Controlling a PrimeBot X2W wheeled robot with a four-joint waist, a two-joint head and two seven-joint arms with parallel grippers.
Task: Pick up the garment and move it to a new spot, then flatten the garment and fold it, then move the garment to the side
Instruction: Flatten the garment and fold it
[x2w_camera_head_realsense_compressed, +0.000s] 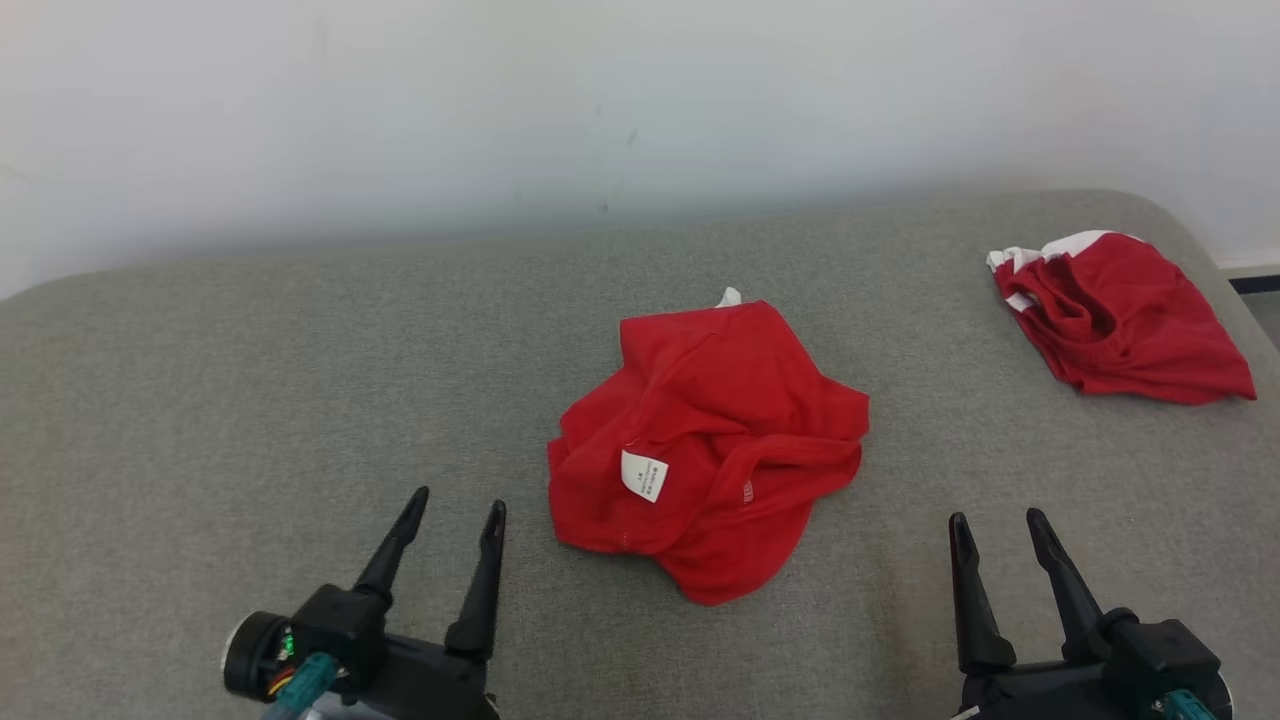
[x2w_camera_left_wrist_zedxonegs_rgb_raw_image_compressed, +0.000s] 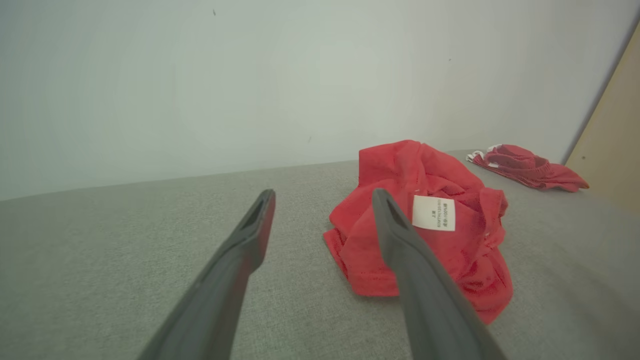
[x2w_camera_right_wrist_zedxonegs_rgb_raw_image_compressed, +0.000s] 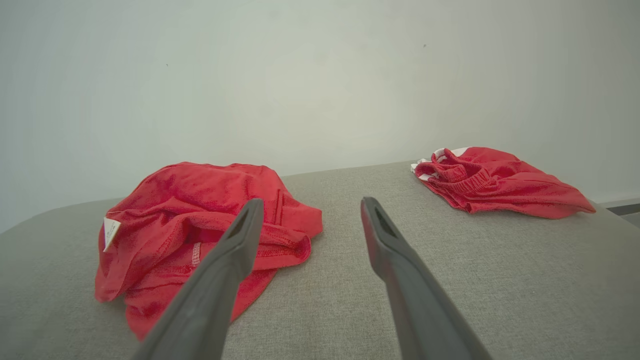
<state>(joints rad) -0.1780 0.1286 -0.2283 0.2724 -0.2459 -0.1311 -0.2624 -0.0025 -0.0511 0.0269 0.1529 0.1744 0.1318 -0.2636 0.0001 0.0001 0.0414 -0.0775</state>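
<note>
Both arms sit low at the near edge of the grey fabric surface (x2w_camera_head_realsense_compressed: 200, 400), fingers pointing toward the far edge. The left gripper (x2w_camera_head_realsense_compressed: 460, 500) and the right gripper (x2w_camera_head_realsense_compressed: 997, 516) both have their jaws apart and empty. The crumpled red garment (x2w_camera_head_realsense_compressed: 710, 440) lies mid-surface between them, white label up, while a red-and-white garment (x2w_camera_head_realsense_compressed: 1125, 315) rests by the far right corner.

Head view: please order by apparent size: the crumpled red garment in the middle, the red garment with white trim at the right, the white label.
1. Crumpled red garment.
2. Red garment with white trim; it lies farther away, so true size is unsure.
3. White label.
</note>
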